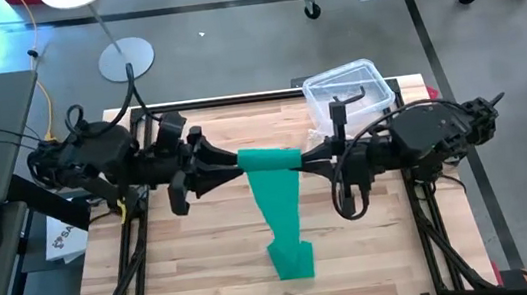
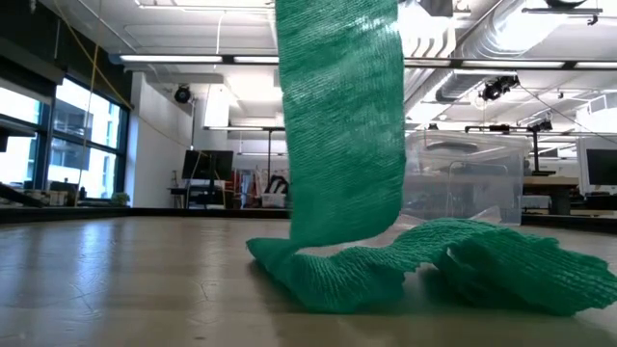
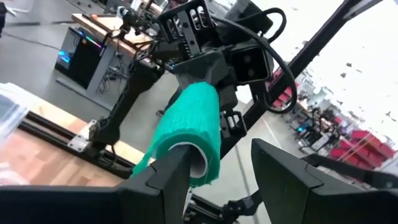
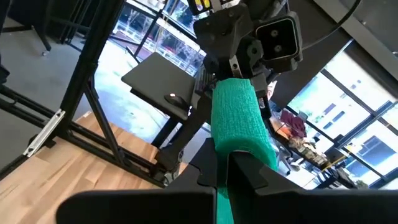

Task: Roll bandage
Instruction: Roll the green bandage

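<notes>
The green bandage is partly wound into a roll (image 1: 270, 157) that is held level, high above the table, between my two grippers, which face each other. From the roll a flat strip (image 2: 337, 125) hangs down. Its loose end lies crumpled in a pile (image 1: 292, 260) on the wooden table (image 1: 189, 278). My left gripper (image 1: 236, 166) is at the roll's left end with its fingers apart. My right gripper (image 1: 303, 158) is shut at the roll's right end. My left gripper (image 3: 221, 149) comes in level from the table's left, along the roll. One finger (image 3: 171, 177) meets the roll's end at its white core (image 3: 198, 160); I cannot tell whether it goes inside. The other finger (image 3: 283, 180) stands clear of the roll. My right gripper (image 4: 227, 158) is shut on the roll's right end (image 4: 239, 140), coming level from the table's right, along the roll. Its own fingers hide which layers it has. The roll is lifted clear and lies level, with the strip hanging slack below it.
A clear plastic box (image 1: 347, 92) stands at the table's far right and shows behind the strip in the low view (image 2: 463, 183). A lamp base (image 1: 127, 58) sits on the floor beyond the far edge. Bare wood lies on either side of the pile.
</notes>
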Controlling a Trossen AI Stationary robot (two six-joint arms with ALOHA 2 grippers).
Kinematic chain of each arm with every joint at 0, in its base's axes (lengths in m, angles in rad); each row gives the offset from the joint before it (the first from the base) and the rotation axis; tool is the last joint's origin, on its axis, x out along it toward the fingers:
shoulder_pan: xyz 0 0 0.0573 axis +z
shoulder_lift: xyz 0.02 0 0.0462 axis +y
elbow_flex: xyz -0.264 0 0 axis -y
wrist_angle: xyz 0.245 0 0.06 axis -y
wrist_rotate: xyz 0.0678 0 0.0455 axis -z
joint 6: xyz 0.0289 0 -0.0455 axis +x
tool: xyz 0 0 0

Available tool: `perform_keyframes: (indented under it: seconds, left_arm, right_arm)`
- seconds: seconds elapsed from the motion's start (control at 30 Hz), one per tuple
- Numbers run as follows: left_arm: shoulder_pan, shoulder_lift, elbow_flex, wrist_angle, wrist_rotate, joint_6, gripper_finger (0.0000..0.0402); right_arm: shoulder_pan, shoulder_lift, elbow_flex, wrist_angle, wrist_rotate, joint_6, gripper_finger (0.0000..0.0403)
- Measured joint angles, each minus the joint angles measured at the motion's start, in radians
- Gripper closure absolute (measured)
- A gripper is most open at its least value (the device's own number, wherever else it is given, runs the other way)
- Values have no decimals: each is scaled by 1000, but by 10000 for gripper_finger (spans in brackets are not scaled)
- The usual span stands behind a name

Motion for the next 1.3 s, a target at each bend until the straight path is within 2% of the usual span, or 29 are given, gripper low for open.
perform_keyframes:
  seconds: [0.3, 0.43, 0.63, 0.87, 1.0, 1.13, 1.3]
  left_arm:
    - [37, 43, 2, 25, 34, -62, 245]
    - [46, 45, 2, 27, 34, -35, 284]
    - [55, 46, 2, 34, 49, 66, 382]
    - [55, 42, 2, 11, 53, 210, 391]
    - [55, 34, 1, -17, 48, 288, 396]
    - [56, 28, -1, -35, 43, 382, 396]
    - [51, 26, -1, -54, 40, 512, 396]
  right_arm:
    - [2, -2, 0, -26, 2, 3, 402]
    - [2, -3, 1, -32, 0, 7, 402]
    - [1, -2, 1, -33, -3, 106, 393]
    - [-1, 1, 1, -48, -3, 229, 369]
    - [-11, -2, 1, -86, -16, 379, 342]
    - [-25, -8, 1, -127, -71, 536, 296]
    - [-34, -15, 0, -145, -123, 639, 240]
